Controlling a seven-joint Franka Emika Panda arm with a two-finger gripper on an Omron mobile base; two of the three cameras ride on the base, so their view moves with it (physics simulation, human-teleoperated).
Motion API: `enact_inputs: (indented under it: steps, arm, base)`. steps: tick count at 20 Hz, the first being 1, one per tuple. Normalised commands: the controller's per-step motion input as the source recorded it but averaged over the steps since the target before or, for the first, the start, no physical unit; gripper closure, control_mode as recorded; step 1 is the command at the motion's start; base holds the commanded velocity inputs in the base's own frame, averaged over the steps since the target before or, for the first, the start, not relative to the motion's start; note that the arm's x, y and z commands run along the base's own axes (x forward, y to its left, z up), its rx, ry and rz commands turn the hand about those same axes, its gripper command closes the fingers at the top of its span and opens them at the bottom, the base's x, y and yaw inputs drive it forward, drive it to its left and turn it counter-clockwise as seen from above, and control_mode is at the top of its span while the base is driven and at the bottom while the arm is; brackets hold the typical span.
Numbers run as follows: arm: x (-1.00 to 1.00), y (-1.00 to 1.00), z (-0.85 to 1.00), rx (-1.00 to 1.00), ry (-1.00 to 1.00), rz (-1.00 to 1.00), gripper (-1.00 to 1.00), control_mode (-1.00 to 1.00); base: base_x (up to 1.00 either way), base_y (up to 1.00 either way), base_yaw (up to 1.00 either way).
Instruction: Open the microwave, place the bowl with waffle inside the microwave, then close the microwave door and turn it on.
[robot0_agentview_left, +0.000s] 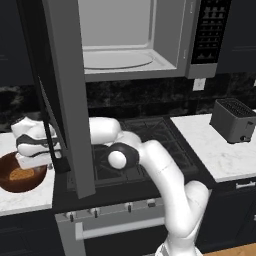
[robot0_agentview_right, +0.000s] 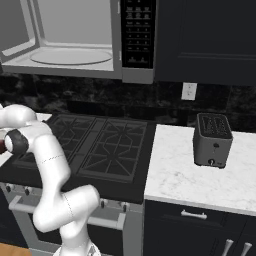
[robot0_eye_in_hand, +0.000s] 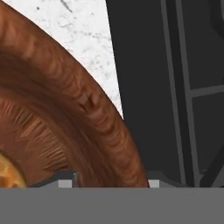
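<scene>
Microwave door (robot0_agentview_left: 65, 100) stood open; jaws straddled rim of bowl (robot0_agentview_left: 20, 176) holding waffle (robot0_agentview_left: 21, 174), grip unconfirmed; loading, closing, starting outstanding.

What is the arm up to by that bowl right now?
Gripper straddling the bowl rim, fingers either side. Waffle inside, bowl on counter. Microwave door open, hanging between arm and bowl.

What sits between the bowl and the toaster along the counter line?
In the left base view, the black gas stove lies between the bowl and the toaster. The open microwave door hangs over its left edge, with the arm across the burners.
</scene>
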Motion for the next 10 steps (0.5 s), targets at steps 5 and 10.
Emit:
enact_inputs:
  steps: [5, 10]
  arm:
    - [0.04, -0.84, -0.15, 0.30, 0.00, -0.03, 1.00, -1.00]
    - [0.05, -0.97, -0.16, 0.40, 0.01, 0.00, 1.00, -1.00]
  base:
    - [0.00, 0.00, 0.00]
    - [0.00, 0.00, 0.00]
